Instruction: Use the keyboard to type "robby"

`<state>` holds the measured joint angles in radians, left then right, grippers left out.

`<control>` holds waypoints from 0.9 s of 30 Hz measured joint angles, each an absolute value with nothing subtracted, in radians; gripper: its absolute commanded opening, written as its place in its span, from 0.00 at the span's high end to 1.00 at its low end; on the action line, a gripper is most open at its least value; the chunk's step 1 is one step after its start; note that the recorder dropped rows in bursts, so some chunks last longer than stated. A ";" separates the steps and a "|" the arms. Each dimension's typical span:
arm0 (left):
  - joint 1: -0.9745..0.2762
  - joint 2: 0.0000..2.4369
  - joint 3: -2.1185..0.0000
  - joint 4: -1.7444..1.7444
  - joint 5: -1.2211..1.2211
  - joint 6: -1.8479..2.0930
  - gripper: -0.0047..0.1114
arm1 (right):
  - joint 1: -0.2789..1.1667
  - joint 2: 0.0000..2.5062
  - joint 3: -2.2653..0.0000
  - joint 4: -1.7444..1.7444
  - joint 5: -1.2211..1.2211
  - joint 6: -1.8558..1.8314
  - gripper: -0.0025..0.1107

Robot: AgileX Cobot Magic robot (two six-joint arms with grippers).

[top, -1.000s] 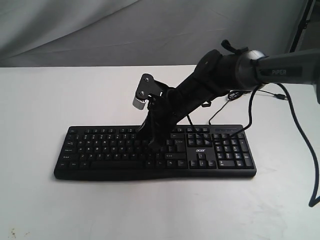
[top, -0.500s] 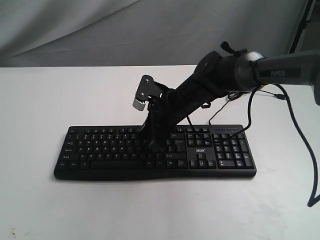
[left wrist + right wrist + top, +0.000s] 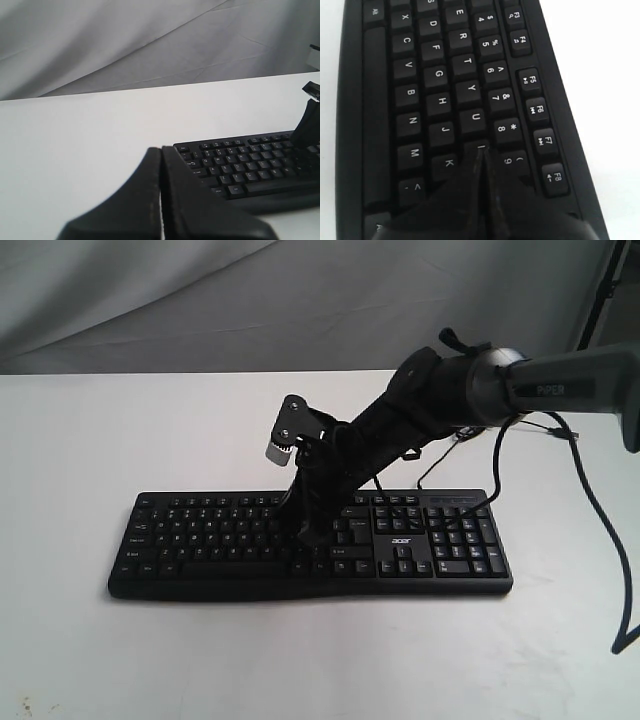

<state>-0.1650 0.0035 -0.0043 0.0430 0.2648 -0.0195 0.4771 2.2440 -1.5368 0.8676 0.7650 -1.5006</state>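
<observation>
The black keyboard point(image 3: 200, 545) lies flat on the white table, number pad and acer logo to the right. My right gripper point(image 3: 308, 537) points down onto its upper letter rows, right of centre, shut and holding nothing. In the right wrist view the keyboard point(image 3: 440, 80) fills the frame and the right gripper point(image 3: 481, 152) has its closed tips by the I key, between K and 9. The left gripper point(image 3: 161, 150) is shut and empty, off the keyboard's point(image 3: 250, 165) left end. The left gripper does not show in the exterior view.
The thin black cable point(image 3: 440, 465) loops on the table behind the keyboard's right end. A thick arm cable point(image 3: 610, 540) hangs at the far right. A grey cloth backdrop point(image 3: 200, 300) closes the back of the white table point(image 3: 300, 660).
The right arm and its gripper tips have come down a little over the keys. The keyboard has not moved.
</observation>
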 measured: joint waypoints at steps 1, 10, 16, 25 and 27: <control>-0.165 0.003 -0.004 0.043 0.265 -0.020 0.96 | 0.477 2.244 -1.537 0.868 0.763 -1.501 0.98; -0.165 0.003 -0.004 0.043 0.265 -0.020 0.96 | 0.477 2.244 -1.537 0.868 0.738 -1.501 0.98; -0.165 0.003 -0.004 0.043 0.265 -0.020 0.96 | 0.477 2.244 -1.537 0.868 0.738 -1.501 0.98; -0.165 0.003 -0.004 0.043 0.265 -0.020 0.96 | 0.477 2.244 -1.537 0.868 0.735 -1.501 0.98; -0.165 0.003 -0.004 0.043 0.265 -0.020 0.96 | 0.477 2.244 -1.537 0.868 0.735 -1.501 0.98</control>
<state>-0.1650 0.0035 -0.0043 0.0430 0.2648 -0.0195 0.4771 2.2440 -1.5368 0.8676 0.7352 -1.5006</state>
